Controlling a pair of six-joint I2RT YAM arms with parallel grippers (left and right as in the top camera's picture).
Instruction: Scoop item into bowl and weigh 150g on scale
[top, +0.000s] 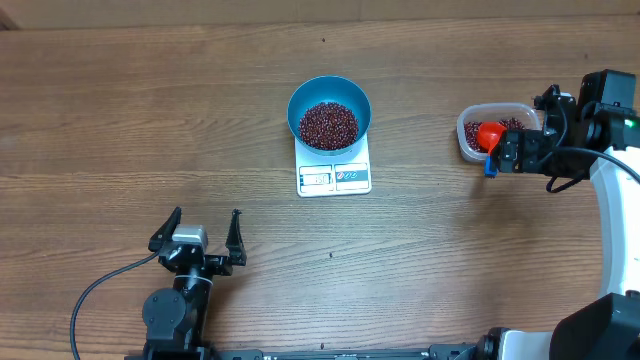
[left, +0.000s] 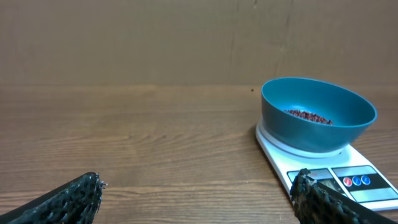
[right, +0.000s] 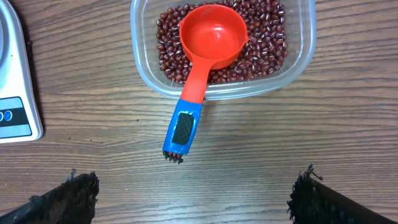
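The blue bowl (top: 329, 110) stands on the white scale (top: 334, 178) at mid-table and holds a heap of red-brown beans (top: 328, 124). More beans (right: 261, 43) fill a clear tub (right: 298, 62) at the right. An empty red scoop (right: 214, 36) rests on them, its blue-tipped handle (right: 183, 127) sticking out over the rim. My right gripper (right: 196, 186) is open just short of that handle end, with nothing between its fingers. My left gripper (left: 199, 186) is open well above the table, left of and in front of the bowl (left: 318, 115) and scale (left: 348, 180).
Bare wooden table surrounds everything. The tub (top: 495, 130) sits near the right side, with the right arm (top: 600, 130) to the right of it. The left arm's base (top: 175, 310) is at the front left with a cable trailing left.
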